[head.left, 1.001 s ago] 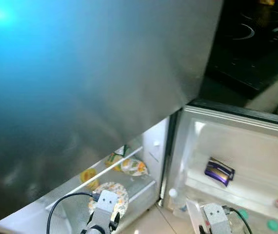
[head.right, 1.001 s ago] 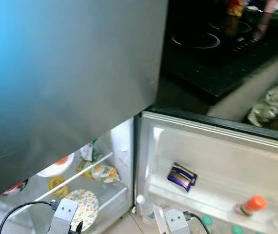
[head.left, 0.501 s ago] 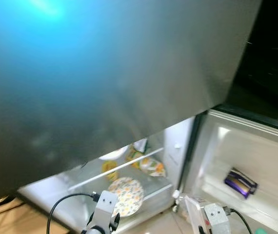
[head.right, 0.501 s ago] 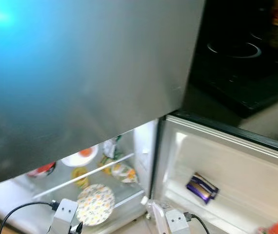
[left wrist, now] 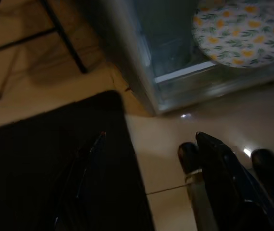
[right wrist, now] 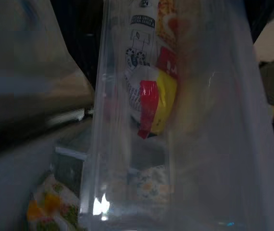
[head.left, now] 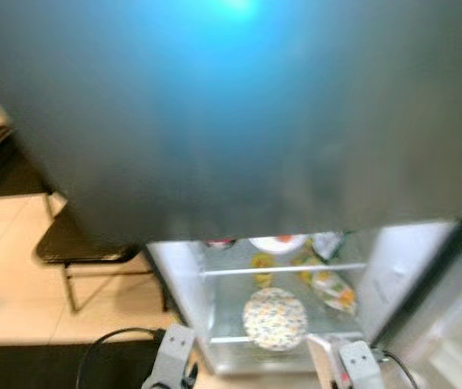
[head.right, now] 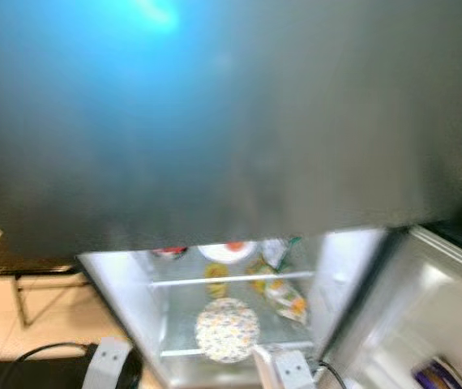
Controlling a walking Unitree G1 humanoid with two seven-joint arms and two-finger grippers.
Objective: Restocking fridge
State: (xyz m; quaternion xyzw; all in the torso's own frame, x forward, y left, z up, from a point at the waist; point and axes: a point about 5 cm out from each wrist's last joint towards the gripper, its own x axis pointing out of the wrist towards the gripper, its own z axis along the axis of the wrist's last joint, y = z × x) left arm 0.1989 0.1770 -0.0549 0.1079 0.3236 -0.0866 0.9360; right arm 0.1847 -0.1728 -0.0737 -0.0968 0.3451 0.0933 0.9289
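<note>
While the right pincer (head.left: 328, 374) grips a clear bin of packaged food (right wrist: 175, 110) low before the open fridge (head.left: 284, 304), the bin could snag the shelf (head.left: 284, 268) or floral plate (head.left: 275, 318); the left pincer (left wrist: 151, 178) hangs spread, idle.
</note>
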